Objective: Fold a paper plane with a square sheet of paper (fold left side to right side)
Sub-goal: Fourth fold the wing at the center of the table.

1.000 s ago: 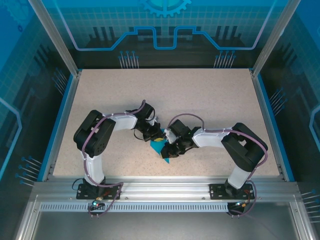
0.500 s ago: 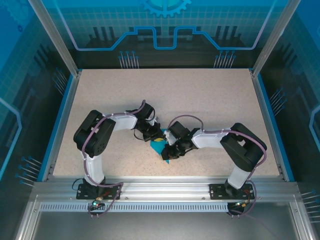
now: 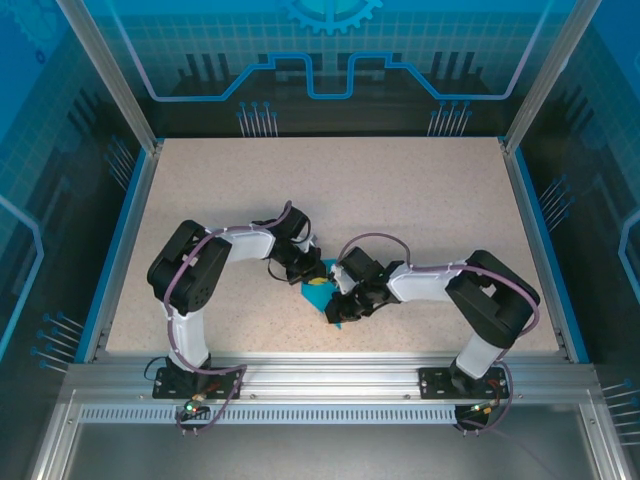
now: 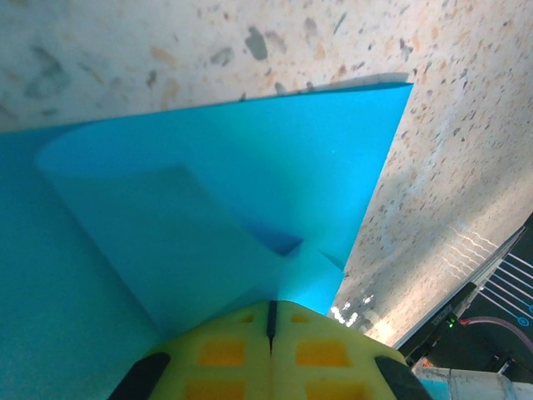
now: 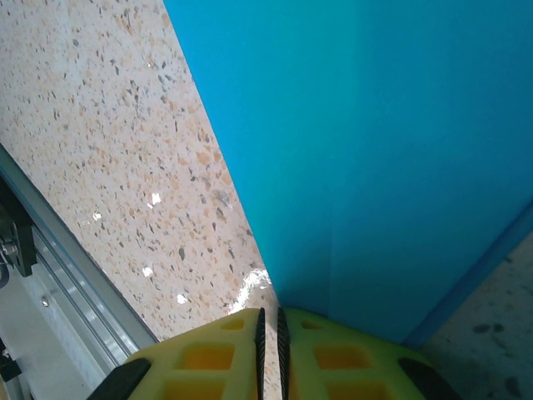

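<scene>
The paper plane (image 4: 208,208) is thin teal paper, matt and smooth, with sharp creases. The table (image 5: 108,142) looks stone-like, speckled and slightly glossy, catching small glints. The fingers (image 4: 225,354) are matt yellow plastic. The near rail (image 3: 330,375) is brushed metal.

Paper plane (image 3: 321,296): plain teal-blue sheet, part-folded into a small narrow wedge of layered flaps. It lies on the speckled tabletop (image 3: 400,200), about mid-width and near the front edge, with its narrow end toward the near side. Left wrist view: one flap curls up off the layer beneath. Right wrist view: it lies flat, with straight edges and one crease line.
</scene>
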